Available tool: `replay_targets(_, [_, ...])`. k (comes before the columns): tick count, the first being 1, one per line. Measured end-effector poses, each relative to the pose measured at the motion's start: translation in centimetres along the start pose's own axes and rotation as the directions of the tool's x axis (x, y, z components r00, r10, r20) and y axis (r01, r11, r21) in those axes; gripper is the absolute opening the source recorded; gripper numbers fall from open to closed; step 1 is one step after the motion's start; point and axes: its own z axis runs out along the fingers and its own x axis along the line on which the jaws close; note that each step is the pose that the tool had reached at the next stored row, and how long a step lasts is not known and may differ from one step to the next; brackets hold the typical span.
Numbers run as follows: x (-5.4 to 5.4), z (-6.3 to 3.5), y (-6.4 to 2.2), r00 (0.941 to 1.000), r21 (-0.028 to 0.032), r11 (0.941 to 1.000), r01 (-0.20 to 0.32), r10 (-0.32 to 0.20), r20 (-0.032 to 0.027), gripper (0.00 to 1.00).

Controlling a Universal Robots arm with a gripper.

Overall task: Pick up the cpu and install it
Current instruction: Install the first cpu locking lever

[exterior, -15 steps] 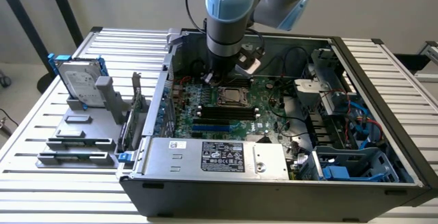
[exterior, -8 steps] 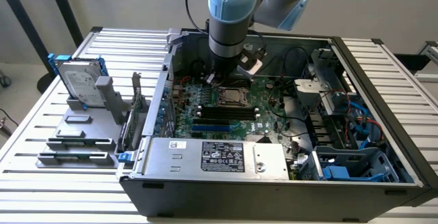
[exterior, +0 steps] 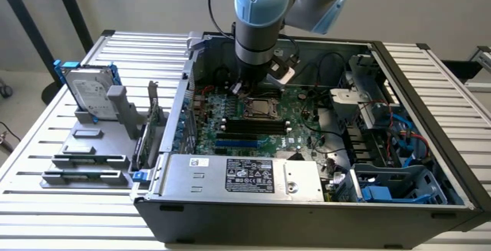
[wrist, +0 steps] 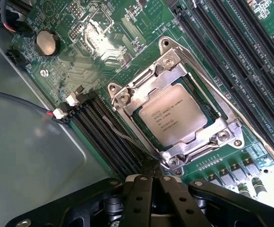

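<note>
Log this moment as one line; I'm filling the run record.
gripper: shut, holds nothing | cpu: seated in socket | arm: above motherboard

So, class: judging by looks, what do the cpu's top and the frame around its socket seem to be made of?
The cpu: top looks like dull, matte silver metal with printed text. The socket frame: seemingly brighter bare metal, since it glints at its edges and screws.
</note>
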Motion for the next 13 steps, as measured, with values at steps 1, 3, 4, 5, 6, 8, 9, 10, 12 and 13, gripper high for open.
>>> replay_targets(1, [0.01,0.02,0.01,1.0,-0.0006,1.0,-0.001,0.001,-0.0001,0.11])
replay_targets(3, [0.06,0.04,0.03,1.0,-0.0019,1.0,-0.004,0.004,-0.0003,0.11])
replay_targets(4, [0.08,0.05,0.02,1.0,-0.0026,1.0,-0.006,0.006,-0.0004,0.11])
replay_targets(5, [0.11,0.07,0.0,1.0,-0.0035,1.0,-0.009,0.009,-0.0007,0.11])
replay_targets(6, [0.14,0.09,-0.01,0.9999,-0.0042,0.9999,-0.011,0.011,-0.0012,0.11])
replay_targets(8, [0.18,0.12,-0.02,0.9999,-0.0054,0.9999,-0.016,0.016,-0.0024,0.11])
replay_targets(9, [0.19,0.13,-0.03,0.9998,-0.0061,0.9998,-0.018,0.018,-0.0027,0.11])
replay_targets(10, [0.19,0.13,-0.02,0.9998,-0.0067,0.9998,-0.02,0.02,-0.0032,0.11])
replay_targets(12, [0.21,0.15,0.0,0.9997,-0.0076,0.9997,-0.023,0.023,-0.0039,0.11])
replay_targets(13, [0.23,0.16,0.03,0.9997,-0.008,0.9997,-0.024,0.024,-0.0042,0.11])
